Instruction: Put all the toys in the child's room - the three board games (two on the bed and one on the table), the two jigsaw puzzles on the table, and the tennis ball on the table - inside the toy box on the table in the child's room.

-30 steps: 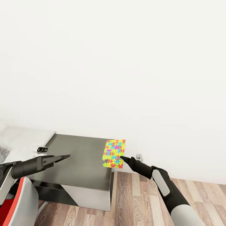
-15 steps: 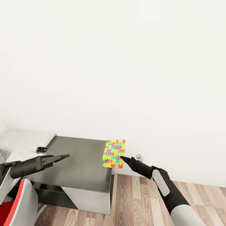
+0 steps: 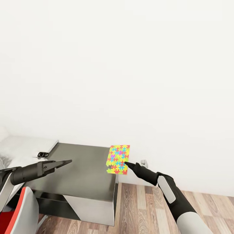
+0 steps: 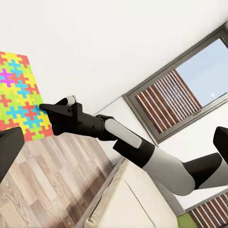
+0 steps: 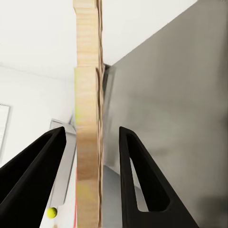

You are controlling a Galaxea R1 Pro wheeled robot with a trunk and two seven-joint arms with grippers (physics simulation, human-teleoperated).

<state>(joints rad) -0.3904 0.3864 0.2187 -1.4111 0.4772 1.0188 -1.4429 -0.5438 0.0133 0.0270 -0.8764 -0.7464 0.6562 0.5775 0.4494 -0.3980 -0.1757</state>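
— Gripping one jigsaw puzzle by its lower corner, that's the right gripper — the wrist view shows the panel edge-on between the two fingers, upright, held clear above the dark table at its end.

— Are the jaws actually clamped on it?

— The fingers look spread either side with small gaps, yet the panel hangs in the air, so I'd call it grasped. Out beyond the jaws, a tennis ball sits small and far off.

— And the other arm?

— Left gripper hovers over the table with nothing in it, fingers spread wide — open, I'd say.

— Which step is this?

— Carrying, by my reading. The toy box isn't near the jaws, so the next move calls for swinging the panel towards it, then tipping it flat over the bin before letting go.

— Count?

— One puzzle, one ball, two grippers, one table.
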